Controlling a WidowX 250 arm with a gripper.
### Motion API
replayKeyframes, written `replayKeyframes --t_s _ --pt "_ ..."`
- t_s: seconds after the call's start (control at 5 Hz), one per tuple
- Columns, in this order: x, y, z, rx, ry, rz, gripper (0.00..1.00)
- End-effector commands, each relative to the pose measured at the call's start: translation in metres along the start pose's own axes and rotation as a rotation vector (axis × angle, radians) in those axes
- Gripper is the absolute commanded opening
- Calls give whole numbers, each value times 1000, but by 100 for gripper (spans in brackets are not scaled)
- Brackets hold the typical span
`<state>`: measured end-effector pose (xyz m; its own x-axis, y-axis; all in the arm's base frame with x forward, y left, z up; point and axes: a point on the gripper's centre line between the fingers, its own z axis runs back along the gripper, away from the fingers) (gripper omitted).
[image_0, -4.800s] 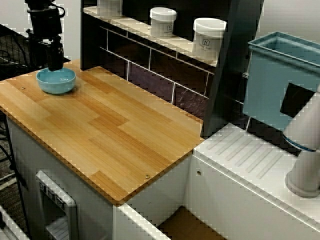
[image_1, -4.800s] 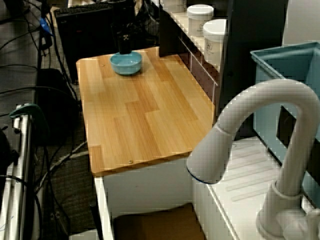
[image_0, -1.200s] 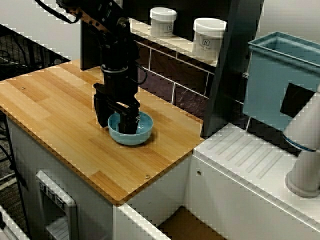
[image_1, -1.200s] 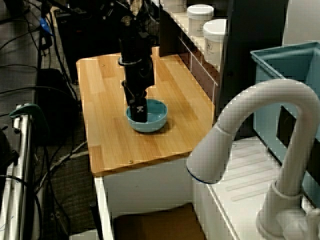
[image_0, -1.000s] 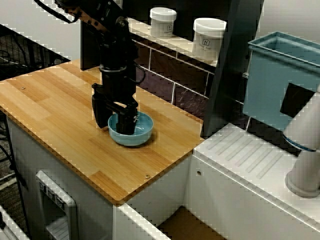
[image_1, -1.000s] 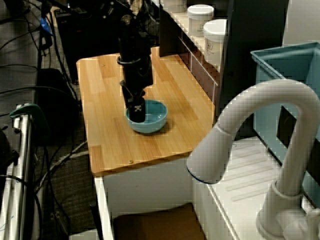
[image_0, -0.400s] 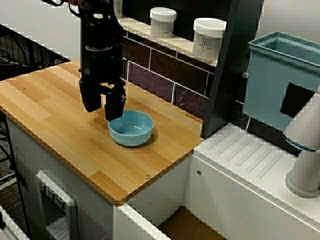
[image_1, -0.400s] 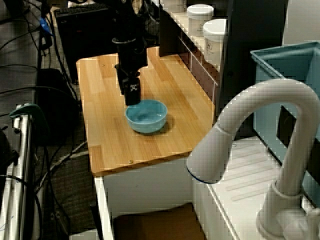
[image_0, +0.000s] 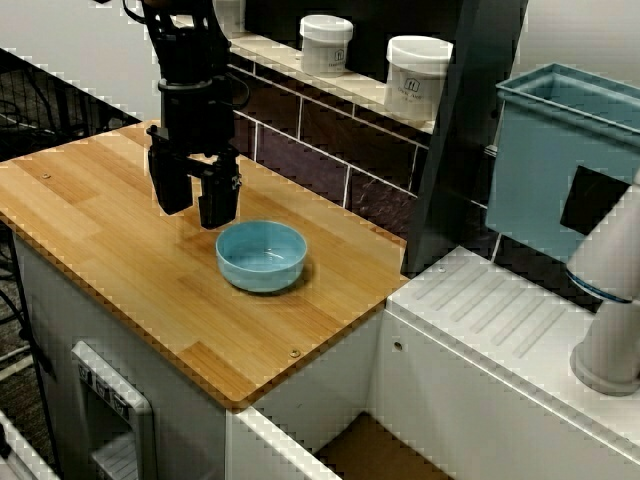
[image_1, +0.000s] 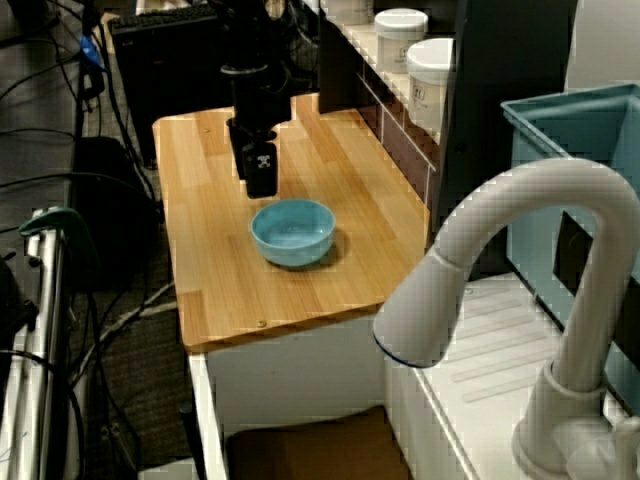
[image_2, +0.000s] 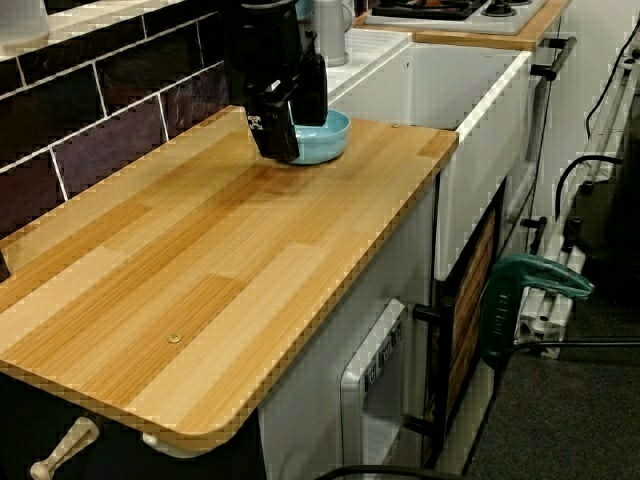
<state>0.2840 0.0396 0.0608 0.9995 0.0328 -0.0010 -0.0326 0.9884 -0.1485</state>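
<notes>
Centre-left of the frame, the gripper (image_0: 195, 200) hangs spread and empty just up-left of the blue bowl (image_0: 262, 256), which sits mid-frame on the wooden counter (image_0: 110, 240); any move near it is probably best kept vertical, well clear of the rim.

Marks on white jars (image_0: 418, 77) and gripper (image_0: 194, 214) too blurred to read

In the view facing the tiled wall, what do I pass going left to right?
gripper → blue bowl → small white jar → larger white jar → teal bin
</notes>
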Motion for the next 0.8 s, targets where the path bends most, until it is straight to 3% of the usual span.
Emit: replayKeyframes --t_s 0.0,0.6 --pt "6 2 19 2 -75 2 100" --pt "16 -12 3 -21 -79 47 100"
